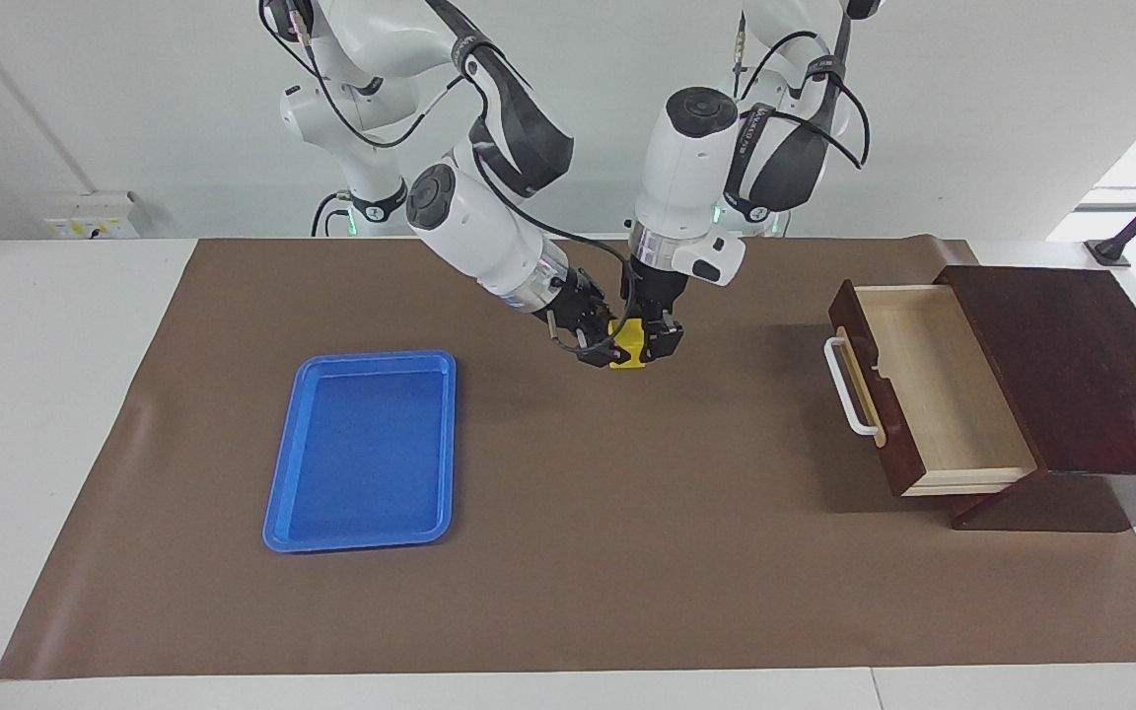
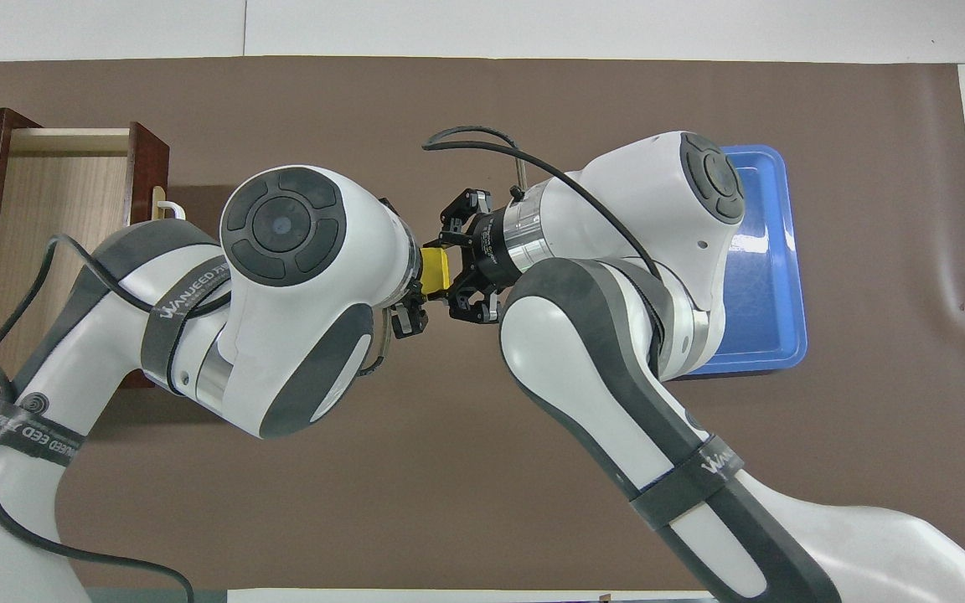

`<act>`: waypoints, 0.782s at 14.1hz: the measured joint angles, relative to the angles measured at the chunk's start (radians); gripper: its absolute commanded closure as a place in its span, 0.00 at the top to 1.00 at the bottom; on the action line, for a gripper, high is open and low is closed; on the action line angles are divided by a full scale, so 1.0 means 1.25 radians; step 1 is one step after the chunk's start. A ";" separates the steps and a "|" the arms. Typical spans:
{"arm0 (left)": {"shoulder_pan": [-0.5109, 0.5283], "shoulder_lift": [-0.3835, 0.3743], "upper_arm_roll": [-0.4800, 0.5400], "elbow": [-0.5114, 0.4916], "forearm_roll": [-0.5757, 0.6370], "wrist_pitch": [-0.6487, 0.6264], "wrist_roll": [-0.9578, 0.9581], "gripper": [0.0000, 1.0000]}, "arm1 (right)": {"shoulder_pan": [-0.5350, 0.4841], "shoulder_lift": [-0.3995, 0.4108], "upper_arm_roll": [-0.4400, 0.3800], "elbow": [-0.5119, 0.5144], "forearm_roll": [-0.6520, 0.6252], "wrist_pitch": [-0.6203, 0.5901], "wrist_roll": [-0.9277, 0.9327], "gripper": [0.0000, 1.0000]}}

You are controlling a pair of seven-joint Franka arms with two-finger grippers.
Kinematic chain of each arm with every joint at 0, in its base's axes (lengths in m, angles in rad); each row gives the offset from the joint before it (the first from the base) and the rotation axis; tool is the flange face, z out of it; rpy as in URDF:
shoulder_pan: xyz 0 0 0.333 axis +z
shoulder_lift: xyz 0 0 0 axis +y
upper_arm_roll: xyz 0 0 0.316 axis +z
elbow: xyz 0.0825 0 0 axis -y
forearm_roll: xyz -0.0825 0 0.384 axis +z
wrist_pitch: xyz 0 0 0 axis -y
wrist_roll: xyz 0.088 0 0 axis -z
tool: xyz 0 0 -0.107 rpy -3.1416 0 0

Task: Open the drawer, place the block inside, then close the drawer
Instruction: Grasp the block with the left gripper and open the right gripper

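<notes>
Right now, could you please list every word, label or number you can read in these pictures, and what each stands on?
"WANJEED": grey strap on the left arm.
"WAN...", cut off: grey strap on the right arm.
"...EED", partly legible: strap low on the left arm.
Strap print in the facing view: too small.

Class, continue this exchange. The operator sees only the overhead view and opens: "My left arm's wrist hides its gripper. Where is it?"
Observer: The left gripper points down, right against the block. The right gripper meets the block from the right arm's end.
Operator: The arm covers part of the drawer. Anything inside?
Observer: No. The drawer stands pulled out and its whole pale floor is bare.
Operator: And the tray under my right arm?
Observer: The blue tray holds nothing.
</notes>
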 measured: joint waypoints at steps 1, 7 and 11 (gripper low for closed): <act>0.000 0.000 0.000 0.000 0.000 0.001 0.006 0.00 | 0.000 0.000 0.000 0.000 0.000 0.000 0.000 0.00; -0.001 0.000 -0.001 0.000 0.000 0.001 0.016 0.00 | 0.000 0.000 0.000 0.001 0.000 0.001 0.019 1.00; -0.009 0.000 0.002 0.017 0.000 -0.050 0.052 0.00 | -0.002 0.000 0.000 0.008 0.000 0.001 0.044 1.00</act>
